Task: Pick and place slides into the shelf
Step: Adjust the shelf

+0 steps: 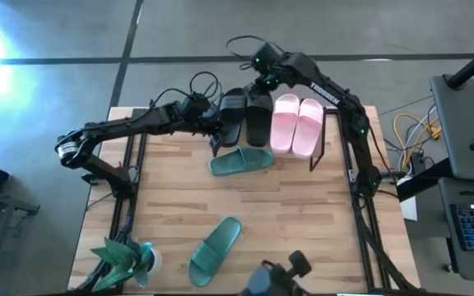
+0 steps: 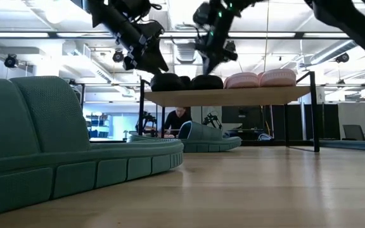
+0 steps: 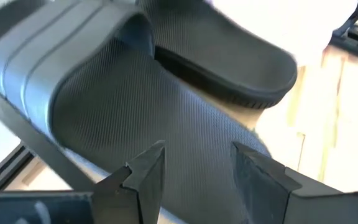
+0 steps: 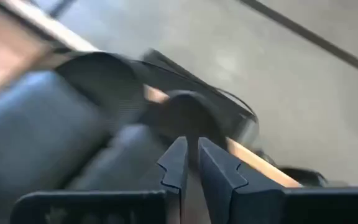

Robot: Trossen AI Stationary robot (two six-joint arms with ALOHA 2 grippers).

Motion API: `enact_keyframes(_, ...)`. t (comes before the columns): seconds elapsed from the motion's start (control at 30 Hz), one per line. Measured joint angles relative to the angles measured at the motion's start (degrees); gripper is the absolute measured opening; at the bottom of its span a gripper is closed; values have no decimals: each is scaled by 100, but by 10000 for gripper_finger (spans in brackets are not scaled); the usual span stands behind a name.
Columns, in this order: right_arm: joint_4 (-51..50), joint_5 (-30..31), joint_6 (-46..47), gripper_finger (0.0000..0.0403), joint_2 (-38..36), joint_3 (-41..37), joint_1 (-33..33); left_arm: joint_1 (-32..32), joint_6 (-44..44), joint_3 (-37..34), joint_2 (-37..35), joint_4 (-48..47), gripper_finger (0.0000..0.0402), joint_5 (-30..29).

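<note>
You have four slides on the shelf (image 1: 329, 123) now: the black pair (image 1: 245, 115) on its left part and the pink pair (image 1: 297, 123) on its right part; the two teal ones are not yet placed. One teal slide (image 1: 242, 162) lies on the table (image 1: 319, 222) just in front of the shelf, near the left gripper (image 1: 217, 131); the other teal slide (image 1: 215, 249) lies well apart from it, toward the near edge, not far from the potted plant (image 1: 126, 259).

Your left gripper hangs above the left black slide (image 3: 166, 130) with its fingers parted, and nothing is between them; in the left wrist view you see only the ribbed footbed under the tips. The right gripper (image 1: 263, 82) is over the far end of the black pair, its fingers almost together and empty.

I judge that the step in hand is to adjust the black pair on the shelf with both grippers. After that, lift the left gripper straight up first, so the open fingers do not catch the strap and drag the slide off the plank; then come down on the nearer teal slide across its strap or its side edge, because the sole is wide and soft and can slip out. The plank top looks full; the room under it is free. Keep the right arm clear of the left arm's path.
</note>
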Motion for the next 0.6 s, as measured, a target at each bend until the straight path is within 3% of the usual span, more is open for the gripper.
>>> enact_keyframes(0.27,-197,-62,-1,31,499,-23,-148,-9,-8,-26,16,106,164,4)
enact_keyframes(0.6,-838,-112,56,31,741,-17,203,-11,-6,-22,234,109,164,5)
